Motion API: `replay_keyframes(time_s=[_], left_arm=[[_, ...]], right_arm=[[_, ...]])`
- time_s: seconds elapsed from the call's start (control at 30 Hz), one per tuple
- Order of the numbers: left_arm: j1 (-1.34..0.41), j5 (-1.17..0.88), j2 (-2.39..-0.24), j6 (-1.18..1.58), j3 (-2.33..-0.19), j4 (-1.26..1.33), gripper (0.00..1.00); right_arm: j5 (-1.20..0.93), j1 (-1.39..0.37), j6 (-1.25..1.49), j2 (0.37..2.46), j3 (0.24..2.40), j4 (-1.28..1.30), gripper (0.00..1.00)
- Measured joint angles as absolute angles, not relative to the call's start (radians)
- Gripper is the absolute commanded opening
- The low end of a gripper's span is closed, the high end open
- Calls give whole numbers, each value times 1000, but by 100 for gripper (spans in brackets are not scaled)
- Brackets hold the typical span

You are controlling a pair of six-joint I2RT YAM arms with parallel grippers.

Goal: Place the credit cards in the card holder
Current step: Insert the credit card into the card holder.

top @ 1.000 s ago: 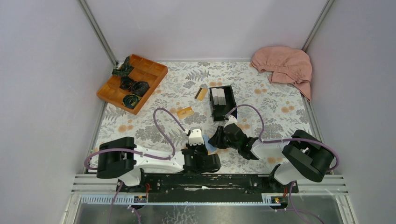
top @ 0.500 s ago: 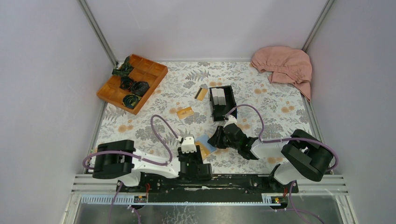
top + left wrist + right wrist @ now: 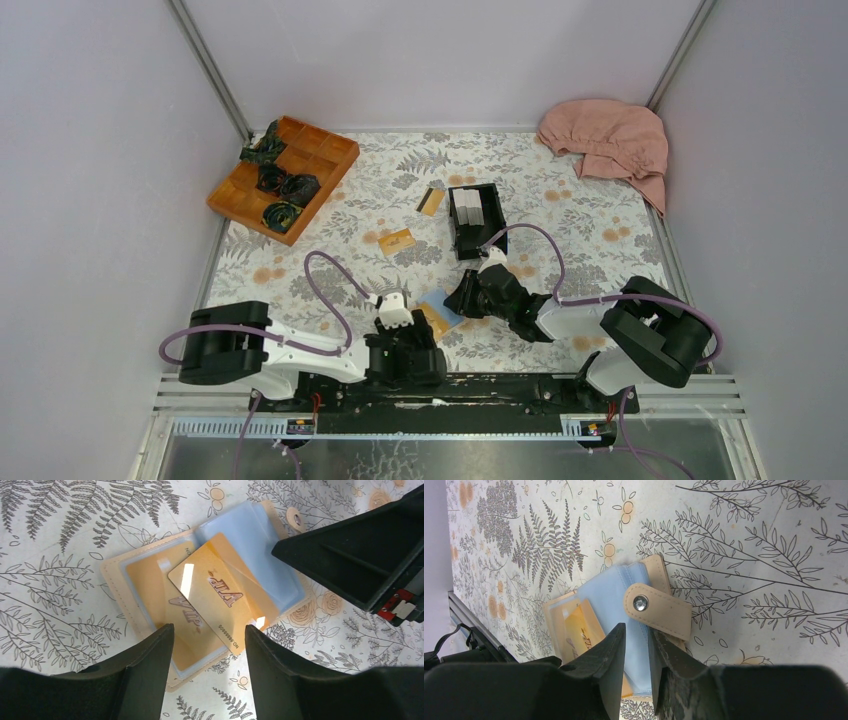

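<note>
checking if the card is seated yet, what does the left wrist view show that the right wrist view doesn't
Only the left wrist view: the VIP faces of two cards, a slotted credit card and a loose credit card lying tilted across the open card holder, with the left gripper open either side of its near corner.
Only the right wrist view: the right gripper's parted fingers at the blue inner panel.
Both: the open card holder on the floral cloth, the snap tab with its metal stud, some gold card showing.
</note>
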State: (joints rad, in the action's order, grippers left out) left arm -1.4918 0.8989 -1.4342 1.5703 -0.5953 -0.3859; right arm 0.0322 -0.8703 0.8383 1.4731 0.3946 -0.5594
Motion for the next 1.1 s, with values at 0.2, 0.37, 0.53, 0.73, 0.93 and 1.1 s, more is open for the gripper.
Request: replay_keyframes(time_s=[0.2,0.37,0.53,0.73,0.93,1.1], left_arm=[[-1491,896,-1452,1560,-601,-347,64],[-1484,894,-1484,1560,-604,-314,65],[-1471,892,-1494,1560,-604,-268,68],[-1457,894,-1513,1560,-607,-226,69],[-1456,899,-1546,1561,-623,-202,70],[-1456,905,-1562,1561,-633,-194,71]], right_arm=[[32,-870,838,1473,395,-559,31],[32,-870,838,1473,395,-559,31],[32,-870,838,1472,395,-559,31],[32,-870,838,1472,395,-558,31],[32,-870,838,1472,395,-558,31],[32,-870,838,1471,394,-558,31]])
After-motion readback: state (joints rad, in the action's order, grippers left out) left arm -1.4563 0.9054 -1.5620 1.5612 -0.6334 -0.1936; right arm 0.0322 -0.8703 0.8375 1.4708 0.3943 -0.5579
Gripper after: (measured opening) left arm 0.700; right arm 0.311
